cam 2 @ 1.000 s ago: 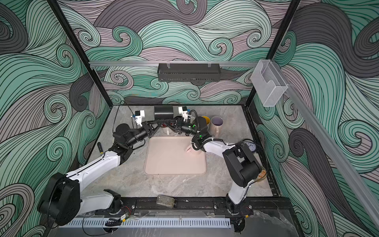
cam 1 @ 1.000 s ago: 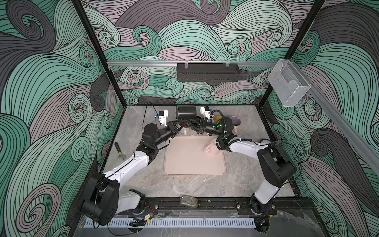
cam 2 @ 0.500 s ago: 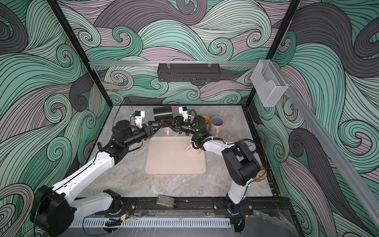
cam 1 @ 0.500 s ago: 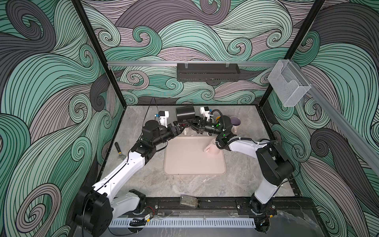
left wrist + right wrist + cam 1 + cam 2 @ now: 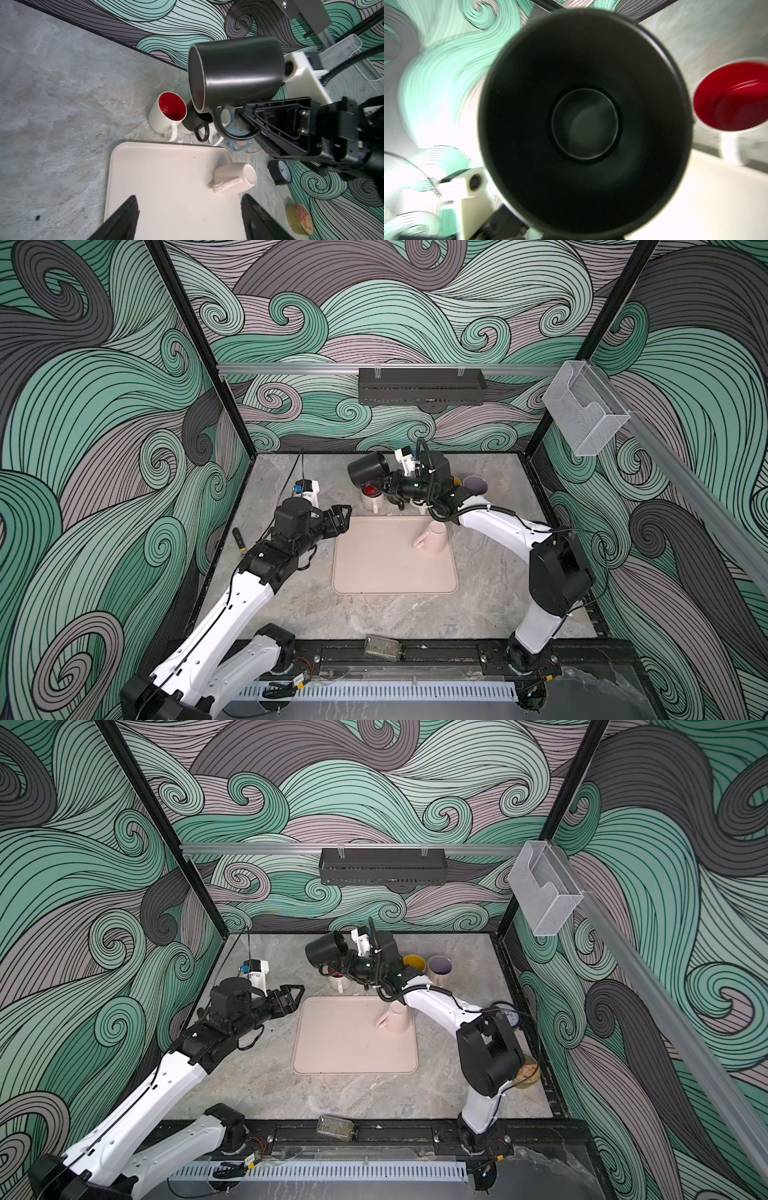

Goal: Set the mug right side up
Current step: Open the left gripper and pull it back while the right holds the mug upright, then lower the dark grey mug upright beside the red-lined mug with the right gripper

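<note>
- The right claw [image 5: 247,124] is clamped on the handle of the black mug [image 5: 236,72], which hangs in the air just past the claw's tips, lying on its side above the counter [image 5: 291,605]
- One round end of the mug fills the blurred right wrist view; it seems to look into the open mouth, so the mouth probably faces back toward that claw's wrist
- The left claw [image 5: 340,518] stands wide open and empty, well apart from the mug, its tips just beside a corner of the tray [image 5: 374,572]
- The step in hand looks to be rolling the right wrist until the mouth points up, then setting the mug down
- With the handle alone pinched, the mug's weight sits off to one side of the claw, so a slow roll and a firm pinch should stop it swivelling
- Just below the right claw stand a red-lined mug [image 5: 168,116] and a second black mug [image 5: 195,122]; a pink mug [image 5: 436,537] sits mouth down on the tray, back under that arm
- The bare counter behind the tray, left of the red-lined mug, looks the safest landing spot, with the base flat before the jaws part
</note>
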Robot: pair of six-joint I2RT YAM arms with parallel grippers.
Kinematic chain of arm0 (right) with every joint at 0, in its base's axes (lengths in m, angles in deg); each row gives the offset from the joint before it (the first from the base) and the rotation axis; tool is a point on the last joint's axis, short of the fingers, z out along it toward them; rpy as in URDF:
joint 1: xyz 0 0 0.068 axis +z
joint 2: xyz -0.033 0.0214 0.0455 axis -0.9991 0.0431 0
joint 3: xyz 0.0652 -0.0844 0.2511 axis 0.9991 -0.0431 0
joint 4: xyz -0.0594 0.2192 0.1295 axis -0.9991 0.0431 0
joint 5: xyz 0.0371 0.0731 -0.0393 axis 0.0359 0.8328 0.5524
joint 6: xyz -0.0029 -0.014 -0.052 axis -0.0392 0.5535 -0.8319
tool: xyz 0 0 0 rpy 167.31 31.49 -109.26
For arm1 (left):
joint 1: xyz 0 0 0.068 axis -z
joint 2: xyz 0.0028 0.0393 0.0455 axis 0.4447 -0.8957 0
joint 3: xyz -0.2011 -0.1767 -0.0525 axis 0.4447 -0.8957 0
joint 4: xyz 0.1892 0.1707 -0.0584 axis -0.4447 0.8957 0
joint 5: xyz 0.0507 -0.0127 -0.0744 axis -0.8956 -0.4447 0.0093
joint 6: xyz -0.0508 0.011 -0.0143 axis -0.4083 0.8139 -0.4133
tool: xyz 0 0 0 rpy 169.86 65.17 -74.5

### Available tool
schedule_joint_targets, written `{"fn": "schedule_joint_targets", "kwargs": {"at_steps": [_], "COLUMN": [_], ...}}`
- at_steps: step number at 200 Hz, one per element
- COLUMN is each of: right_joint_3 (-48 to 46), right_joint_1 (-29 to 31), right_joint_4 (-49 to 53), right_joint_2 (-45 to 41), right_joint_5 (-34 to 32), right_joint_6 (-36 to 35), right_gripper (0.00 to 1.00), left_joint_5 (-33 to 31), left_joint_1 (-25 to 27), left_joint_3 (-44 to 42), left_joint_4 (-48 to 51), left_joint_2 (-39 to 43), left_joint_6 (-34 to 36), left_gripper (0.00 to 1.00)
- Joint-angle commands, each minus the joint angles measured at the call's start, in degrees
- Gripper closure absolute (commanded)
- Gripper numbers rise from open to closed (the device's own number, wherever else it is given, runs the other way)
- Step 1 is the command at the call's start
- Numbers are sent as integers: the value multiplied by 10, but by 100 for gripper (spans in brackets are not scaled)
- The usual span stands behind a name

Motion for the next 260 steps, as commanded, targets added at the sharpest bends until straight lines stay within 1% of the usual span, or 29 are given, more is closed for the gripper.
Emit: {"fn": "schedule_joint_targets", "kwargs": {"at_steps": [1, 38, 60, 77, 98, 125, 190, 229, 260], "right_joint_3": [83, 193, 259, 305, 346, 393, 500, 598, 651], "right_joint_1": [32, 80, 99, 108, 111, 116, 124, 128, 129], "right_joint_4": [139, 239, 298, 328, 345, 361, 403, 446, 454], "right_joint_2": [-12, 45, 85, 117, 153, 197, 296, 364, 402], "right_joint_5": [-123, -248, -302, -330, -340, -347, -373, -386, -402], "right_joint_6": [-140, -192, -207, -218, -220, -225, -249, -262, -280], "right_gripper": [100, 100, 100, 100, 100, 100, 100, 100, 100], "left_joint_5": [-28, -15, 0, 16, 37, 48, 56, 73, 84], "left_joint_1": [2, 2, 2, 3, 4, 10, 10, 11, 11], "left_joint_3": [-22, -33, -35, -37, -50, -68, -76, -90, -93], "left_joint_4": [22, 37, 46, 50, 39, 24, 24, 3, -2], "left_joint_2": [17, 17, 18, 17, 13, 12, 17, 6, 0], "left_joint_6": [-8, -26, -32, -40, -60, -74, -61, -60, -55], "left_gripper": [22, 22, 22, 22, 23, 23, 23, 23, 23]}}
